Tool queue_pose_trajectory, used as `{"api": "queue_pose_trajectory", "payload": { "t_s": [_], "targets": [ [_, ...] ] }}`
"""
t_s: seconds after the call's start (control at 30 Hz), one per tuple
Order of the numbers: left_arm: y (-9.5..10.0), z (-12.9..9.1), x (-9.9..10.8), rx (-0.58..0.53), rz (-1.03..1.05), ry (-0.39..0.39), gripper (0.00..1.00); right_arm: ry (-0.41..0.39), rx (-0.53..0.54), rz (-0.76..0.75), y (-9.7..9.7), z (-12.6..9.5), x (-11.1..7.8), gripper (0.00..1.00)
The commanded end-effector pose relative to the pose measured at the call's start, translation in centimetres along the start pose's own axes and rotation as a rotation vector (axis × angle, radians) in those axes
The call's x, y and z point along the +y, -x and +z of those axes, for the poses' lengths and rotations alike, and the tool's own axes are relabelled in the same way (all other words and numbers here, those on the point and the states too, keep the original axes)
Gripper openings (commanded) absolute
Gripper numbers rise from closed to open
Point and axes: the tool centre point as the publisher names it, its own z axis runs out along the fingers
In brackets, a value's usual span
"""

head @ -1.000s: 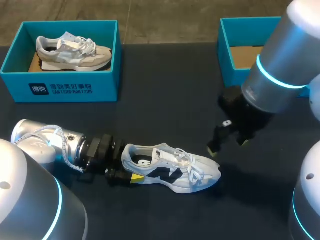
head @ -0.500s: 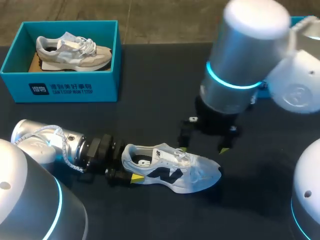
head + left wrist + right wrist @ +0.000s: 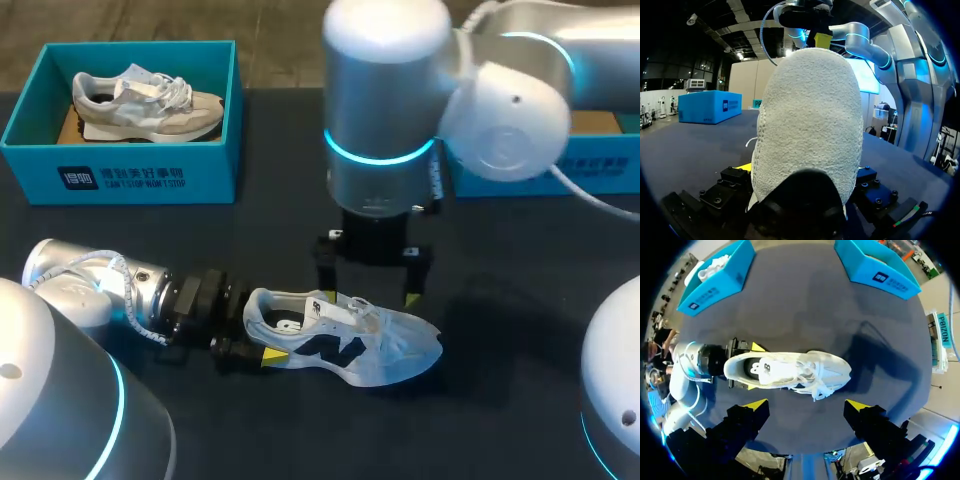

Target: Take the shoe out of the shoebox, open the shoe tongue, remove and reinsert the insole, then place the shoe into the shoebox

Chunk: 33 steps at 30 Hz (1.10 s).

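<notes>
Right end effector [image 3: 806,404], spread wide, hovers above the white-and-navy mesh sneaker [image 3: 345,340]; left end effector [image 3: 248,330] pinches its heel. Tongue-opening seems next: descend and pinch the tongue [image 3: 773,371] below.

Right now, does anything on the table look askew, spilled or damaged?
Nothing stands out. The shoe stands upright on its sole on the table, heel gripped by the left tool, with the right tool open above it. A second shoe lies in its box.
</notes>
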Motion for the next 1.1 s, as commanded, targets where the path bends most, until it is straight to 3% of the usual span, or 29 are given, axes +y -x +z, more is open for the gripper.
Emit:
{"api": "queue_pose_trajectory", "payload": {
  "t_s": [0.03, 0.17, 0.67, 1.1],
  "targets": [
    [0.0, 0.0, 0.3, -0.004, 0.000, 0.001, 0.00, 0.006, -0.249, 0.081, -3.6, 1.4, -0.1, 1.00],
    [0.0, 0.0, 0.3, -0.004, 0.000, 0.001, 0.00, 0.016, -0.288, 0.093, -4.9, 2.3, 0.2, 1.00],
    [0.0, 0.0, 0.3, -0.004, 0.000, 0.001, 0.00, 0.070, -0.402, 0.114, -6.8, 4.3, 1.0, 1.00],
    [0.0, 0.0, 0.3, -0.004, 0.000, 0.001, 0.00, 0.076, -0.439, 0.109, -7.2, 6.7, 1.5, 1.00]
  ]
}}
